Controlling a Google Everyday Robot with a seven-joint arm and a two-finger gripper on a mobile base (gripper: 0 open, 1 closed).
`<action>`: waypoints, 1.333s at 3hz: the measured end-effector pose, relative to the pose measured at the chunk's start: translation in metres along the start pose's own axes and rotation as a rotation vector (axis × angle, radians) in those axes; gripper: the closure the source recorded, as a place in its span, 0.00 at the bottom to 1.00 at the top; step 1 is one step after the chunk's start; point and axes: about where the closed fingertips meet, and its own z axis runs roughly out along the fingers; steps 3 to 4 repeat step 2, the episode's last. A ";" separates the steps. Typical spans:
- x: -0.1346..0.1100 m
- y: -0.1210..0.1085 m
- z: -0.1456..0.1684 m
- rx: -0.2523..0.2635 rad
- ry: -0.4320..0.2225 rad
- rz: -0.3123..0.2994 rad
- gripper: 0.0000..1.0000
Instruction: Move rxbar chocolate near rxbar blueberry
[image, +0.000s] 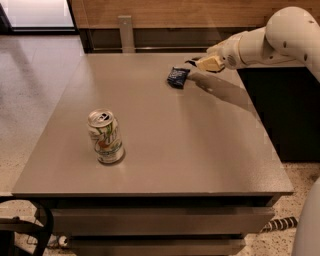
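The rxbar blueberry (177, 77), a small dark navy crinkled packet, lies on the far right part of the grey table (165, 145). My gripper (199, 63) hovers just right of it and slightly behind, low over the table, at the end of the white arm (270, 42) that reaches in from the right. A small dark bit shows at the gripper's tip; I cannot tell what it is. No long black rxbar chocolate wrapper shows anywhere on the table; it is hidden or out of view.
A green and white soda can (105, 136) stands upright on the table's left front part. A wooden wall and a metal post (126, 32) run behind the table. A dark cabinet (285, 110) stands to the right.
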 end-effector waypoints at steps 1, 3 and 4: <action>0.000 0.002 0.003 -0.004 0.000 0.000 0.00; 0.000 0.002 0.003 -0.005 0.000 0.000 0.00; 0.000 0.002 0.003 -0.005 0.000 0.000 0.00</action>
